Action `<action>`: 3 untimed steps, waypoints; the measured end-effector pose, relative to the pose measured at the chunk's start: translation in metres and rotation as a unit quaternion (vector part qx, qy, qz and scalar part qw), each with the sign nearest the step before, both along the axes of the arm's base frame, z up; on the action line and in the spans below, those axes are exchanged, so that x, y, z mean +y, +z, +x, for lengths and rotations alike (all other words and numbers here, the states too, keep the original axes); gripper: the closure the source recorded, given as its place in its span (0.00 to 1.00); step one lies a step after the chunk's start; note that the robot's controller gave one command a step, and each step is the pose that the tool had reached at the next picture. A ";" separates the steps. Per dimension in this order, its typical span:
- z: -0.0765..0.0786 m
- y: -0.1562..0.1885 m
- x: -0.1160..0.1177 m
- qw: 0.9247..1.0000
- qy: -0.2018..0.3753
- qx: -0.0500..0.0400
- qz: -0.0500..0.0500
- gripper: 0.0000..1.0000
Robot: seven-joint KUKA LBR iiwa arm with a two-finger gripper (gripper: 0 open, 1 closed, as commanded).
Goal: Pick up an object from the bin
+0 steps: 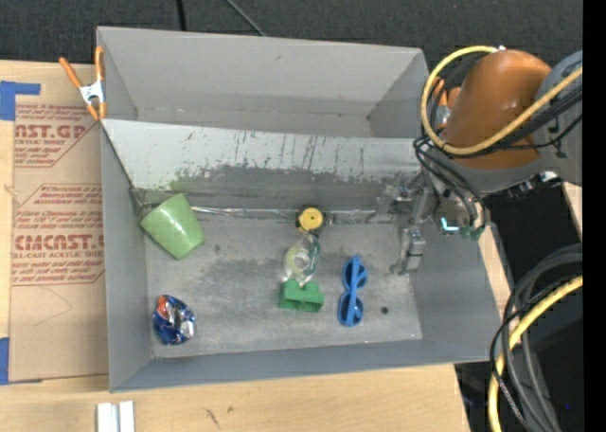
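Orange dome [492,108] on the wrist, and under it the gripper [408,265] hangs low at the right end of the bin [256,89], over bare grey floor close to the right wall. Open or clenched? I cannot tell from this angle, and nothing shows in its grasp.

Nearest thing by a clear margin: the blue glasses [352,291], just beside the gripper on the view's left and a touch nearer the front wall. Their long axis runs from back wall to front wall, so they lie side-on to the gripper. My read is that this is the likely pick, and it would call for a short shift leftward and a little forward, with the closing line set across that long axis.

Further left, a green block [301,297] lies with a clear piece [303,260] propped against it, near the glasses but apart from them. A yellow disc [310,220] sits behind those, up by the back wall. Well away at the left end are a green cup [172,226] on its side and a blue crumpled ball [173,319] in the front corner. Everything lies singly, no heap, so the glasses have room around them.
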State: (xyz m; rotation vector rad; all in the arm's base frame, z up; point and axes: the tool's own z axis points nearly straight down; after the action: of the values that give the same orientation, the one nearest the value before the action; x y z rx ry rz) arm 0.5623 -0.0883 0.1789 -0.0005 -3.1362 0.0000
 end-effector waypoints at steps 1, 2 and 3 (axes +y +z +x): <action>-0.004 -0.113 0.029 1.000 0.021 0.000 0.000 0.00; 0.000 -0.108 0.029 1.000 0.020 -0.005 0.000 1.00; -0.002 -0.109 0.029 1.000 0.020 -0.004 0.000 0.00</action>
State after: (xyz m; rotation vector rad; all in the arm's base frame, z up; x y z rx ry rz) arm 0.5608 -0.0594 0.0699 0.0634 -3.1430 0.0016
